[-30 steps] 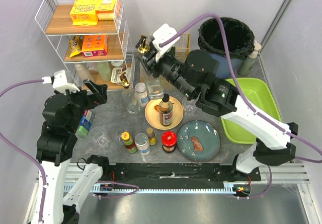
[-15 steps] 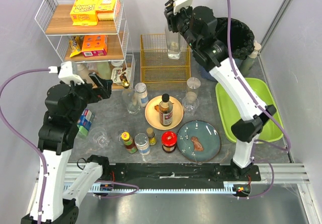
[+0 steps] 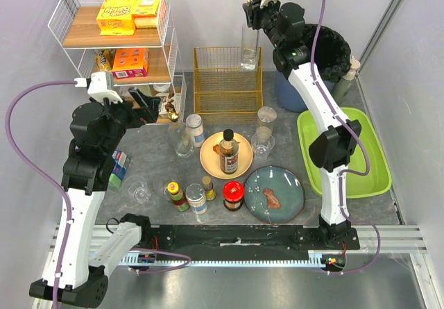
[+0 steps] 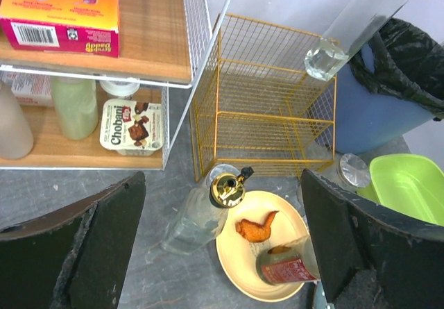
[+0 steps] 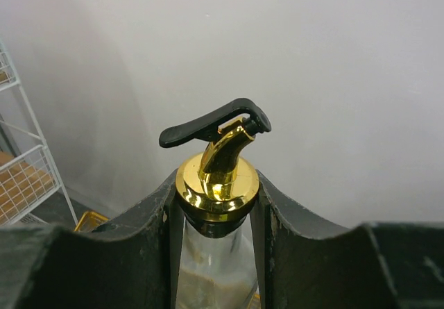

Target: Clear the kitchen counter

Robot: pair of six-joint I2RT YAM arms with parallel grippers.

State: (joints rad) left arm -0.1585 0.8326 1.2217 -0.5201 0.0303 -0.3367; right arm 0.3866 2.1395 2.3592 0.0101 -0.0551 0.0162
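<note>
The kitchen counter is a dark grey mottled surface with several items on it. My right gripper is shut on the neck of a clear glass bottle with a gold pourer. It holds the bottle upright, high above the yellow wire rack. In the right wrist view the gripper clamps just under the gold cap. My left gripper is open and empty, above the counter's far left. In the left wrist view it hangs over a second glass bottle.
On the counter are a yellow plate with a chicken wing and a sauce bottle, a blue plate, jars, glasses and a red-lidded jar. A white wire rack stands far left, a black bin far right, a lime-green tray right.
My right arm has swung back and to the right with the glass bottle, which now hangs upright over the yellow rack. My left gripper has moved a little farther back and right.
</note>
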